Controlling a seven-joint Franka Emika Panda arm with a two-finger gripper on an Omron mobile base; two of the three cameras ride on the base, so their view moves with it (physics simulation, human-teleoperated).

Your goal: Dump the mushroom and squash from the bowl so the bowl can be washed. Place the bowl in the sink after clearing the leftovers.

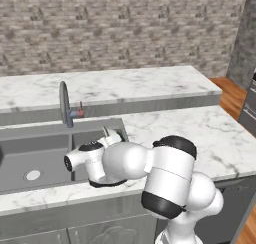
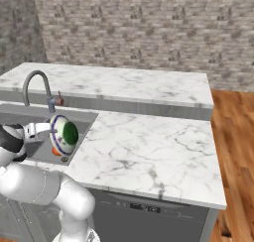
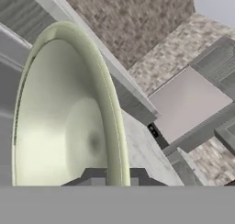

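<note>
The pincer (image 2: 47, 131) was clenched on the rim of the bowl (image 2: 63, 135), tipped on edge over the sink (image 2: 49, 149) at the frame's left. An orange piece (image 2: 56, 151) showed just below the bowl, beside the marble counter (image 2: 149, 147).

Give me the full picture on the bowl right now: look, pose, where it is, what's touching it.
The bowl is round, shallow, pale greenish-white and glossy, with a darker ring around its rim. It is tipped on edge, almost vertical, above the right basin of the sink, held at its rim by the shut gripper. In the hand view its inside looks empty. In the right base view green shows at its face and an orange piece sits just below it.
</note>
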